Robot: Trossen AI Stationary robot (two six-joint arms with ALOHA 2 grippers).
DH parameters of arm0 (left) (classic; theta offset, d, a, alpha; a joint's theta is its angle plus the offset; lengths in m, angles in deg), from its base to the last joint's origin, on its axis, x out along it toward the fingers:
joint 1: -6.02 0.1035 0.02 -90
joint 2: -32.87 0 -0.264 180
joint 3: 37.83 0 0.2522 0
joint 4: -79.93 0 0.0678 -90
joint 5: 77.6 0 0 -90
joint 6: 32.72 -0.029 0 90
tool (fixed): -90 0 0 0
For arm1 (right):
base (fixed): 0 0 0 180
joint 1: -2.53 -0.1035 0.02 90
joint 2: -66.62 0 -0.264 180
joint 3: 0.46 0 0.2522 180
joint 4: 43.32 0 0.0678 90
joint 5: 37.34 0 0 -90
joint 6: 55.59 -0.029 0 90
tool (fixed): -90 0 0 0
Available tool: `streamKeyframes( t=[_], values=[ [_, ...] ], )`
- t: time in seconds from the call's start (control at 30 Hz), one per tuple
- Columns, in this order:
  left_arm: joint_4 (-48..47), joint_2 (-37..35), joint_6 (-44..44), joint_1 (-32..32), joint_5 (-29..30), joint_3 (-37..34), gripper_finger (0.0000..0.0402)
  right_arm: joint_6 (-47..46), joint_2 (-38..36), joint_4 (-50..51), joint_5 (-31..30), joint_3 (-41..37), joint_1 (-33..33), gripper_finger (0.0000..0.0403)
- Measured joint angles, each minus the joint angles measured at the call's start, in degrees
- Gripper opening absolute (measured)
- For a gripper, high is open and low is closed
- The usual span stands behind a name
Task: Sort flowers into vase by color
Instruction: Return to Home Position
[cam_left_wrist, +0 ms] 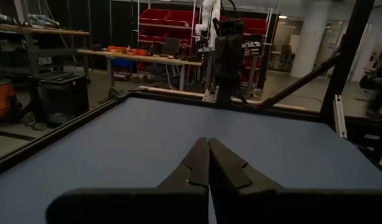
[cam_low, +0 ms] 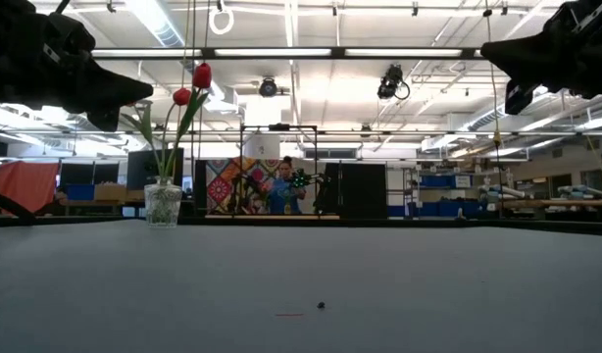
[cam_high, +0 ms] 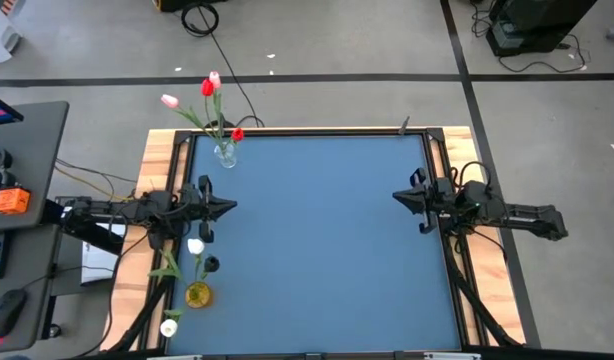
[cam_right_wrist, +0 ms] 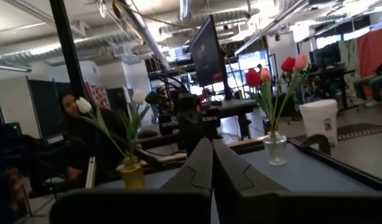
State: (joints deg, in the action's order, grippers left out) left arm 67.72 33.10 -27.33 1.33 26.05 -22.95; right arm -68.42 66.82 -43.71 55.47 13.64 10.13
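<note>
My left claw (cam_high: 230, 208) is pressed together and empty, its two fingers (cam_left_wrist: 197, 165) meeting in a point. It hangs above the left edge of the table (cam_high: 327, 260) and is aimed level across toward the right side. The arm stretches out behind it over the table's edge. My right claw (cam_high: 397, 197) is pressed together too and empty. It is held above the right edge and aimed back at the left one, with the two well apart across the blue top.

Just beside my left claw, along the same edge, the yellow vase (cam_high: 198, 294) holds white tulips (cam_high: 195, 246) and one black tulip (cam_high: 211, 264). On the claw's other side, at the left corner farthest from the low camera, the glass vase (cam_high: 225, 153) stands upright and holds red tulips (cam_high: 207, 87) and pink tulips (cam_high: 170, 101).
</note>
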Motion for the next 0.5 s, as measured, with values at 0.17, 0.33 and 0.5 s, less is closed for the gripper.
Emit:
streamKeyframes(
  t=[0.17, 0.33, 0.5],
  values=[
    [0.3, 0.0, 1.4, 0.0, -0.1, 0.0, 0.0004, -0.2, 0.1, -0.4, 0.5, 0.0, 0.0, 0.0008],
    [0.4, 0.0, 1.9, 0.0, 0.0, 0.0, 0.0004, 0.9, 0.1, -0.4, 1.2, 0.1, 0.0, 0.0008],
    [0.6, 0.0, 1.1, 0.1, 5.0, 0.0, 0.0004, 1.3, 0.1, -0.2, 1.3, 0.1, 0.0, 0.0008]
  ],
)
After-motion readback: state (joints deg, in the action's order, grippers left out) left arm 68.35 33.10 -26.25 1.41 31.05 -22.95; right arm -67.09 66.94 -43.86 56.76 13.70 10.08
